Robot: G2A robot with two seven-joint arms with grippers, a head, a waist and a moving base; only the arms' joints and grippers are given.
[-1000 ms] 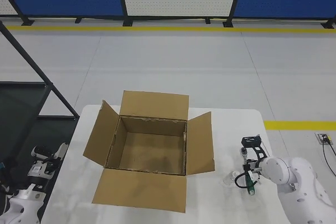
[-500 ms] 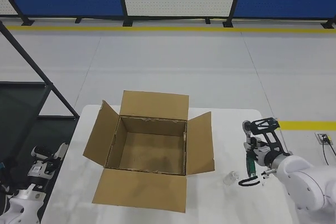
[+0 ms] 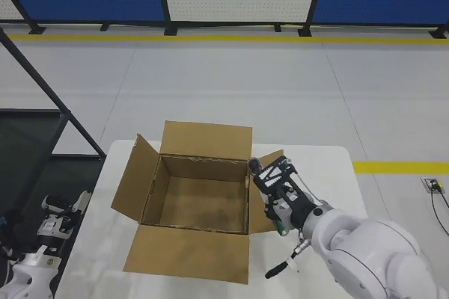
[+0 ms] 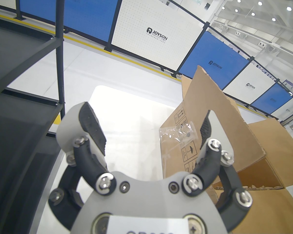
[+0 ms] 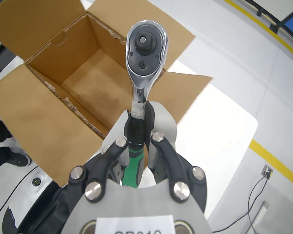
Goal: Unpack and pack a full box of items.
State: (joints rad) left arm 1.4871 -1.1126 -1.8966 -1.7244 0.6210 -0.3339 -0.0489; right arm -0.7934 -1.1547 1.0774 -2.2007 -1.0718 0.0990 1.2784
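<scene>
My right tool (image 5: 138, 122) clamped the ratchet (image 5: 146, 47) by its handle, long axis pointing across the right flap of the box (image 5: 73, 57) toward its opening; my left tool (image 4: 146, 115) hung open, empty.

We see a bright, even light all round, coming from rows of ceiling lamps (image 4: 259, 3) high on the far right of the hall. The white table (image 4: 127, 122) glares almost blank, and the chrome head of the ratchet (image 5: 145, 49) carries small highlights. Inside the box (image 3: 202, 202) the walls lie in soft shade (no hard shadow edges anywhere). Both wrist views bow straight lines: the fence panels (image 4: 156, 32) and the yellow floor line (image 5: 266, 23) curve.
</scene>
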